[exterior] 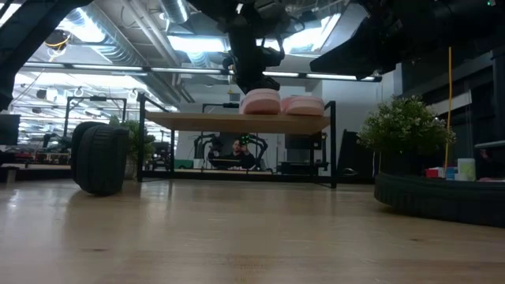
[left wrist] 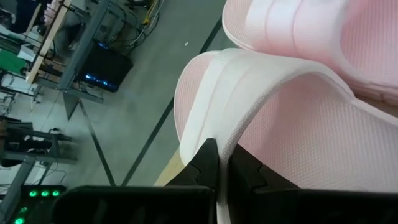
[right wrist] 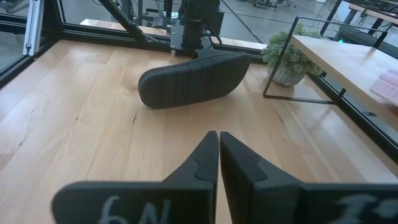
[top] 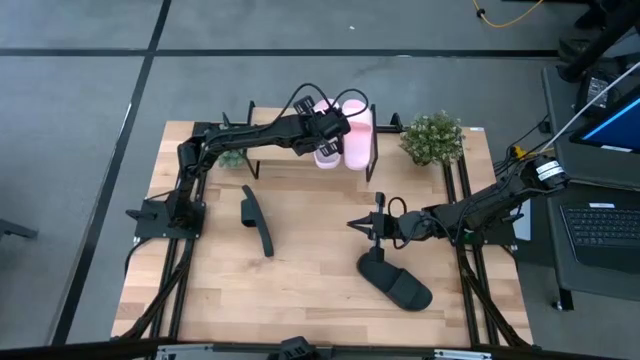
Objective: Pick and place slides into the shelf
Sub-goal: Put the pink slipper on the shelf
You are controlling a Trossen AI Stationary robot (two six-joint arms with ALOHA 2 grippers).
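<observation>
while left gripper (top: 330, 126) seemingly pinches pink slide (top: 328, 150) on shelf (top: 268, 160) | right gripper (top: 356, 224) closed, empty

Black slide (exterior: 442, 197) cut by frame edge — shelf (exterior: 237, 121) hides person's body.

Closed right end effector (right wrist: 218, 142) above table (right wrist: 74, 118), black slide (right wrist: 194, 77) on edge beyond.

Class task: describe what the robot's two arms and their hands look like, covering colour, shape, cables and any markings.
Both arms are dark, slim and jointed, with black cables looping along them. The left hand and right hand each end in two black wedge-shaped fingers. The right hand's body carries white handwritten marks, and its arm has a white band near the base.
</observation>
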